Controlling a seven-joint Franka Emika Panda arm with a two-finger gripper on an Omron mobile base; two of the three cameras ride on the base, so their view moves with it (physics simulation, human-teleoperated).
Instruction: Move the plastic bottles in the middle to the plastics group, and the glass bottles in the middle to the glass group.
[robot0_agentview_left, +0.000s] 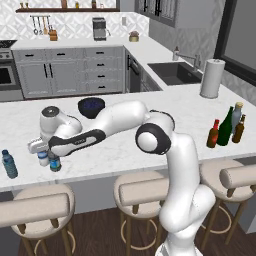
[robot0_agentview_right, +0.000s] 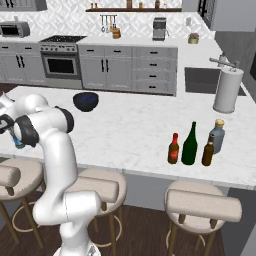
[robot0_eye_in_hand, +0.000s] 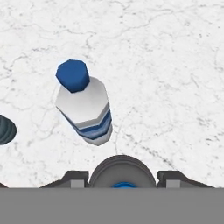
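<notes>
Plastic, light and thin-walled, the dark-labelled water bottle (robot0_agentview_left: 54, 162) was judged slippery and best gripped mid-body. It was seen clasped upright by the end effector (robot0_agentview_left: 48, 156) beside the white-labelled bottle (robot0_eye_in_hand: 84, 104) near the tabletop's (robot0_agentview_left: 150, 150) front-left edge.

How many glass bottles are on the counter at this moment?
4, all clustered at the right end of the counter: a red-capped brown bottle, a tall green wine bottle, a grey-blue bottle behind them, and a small amber bottle. None appears hidden.
</notes>
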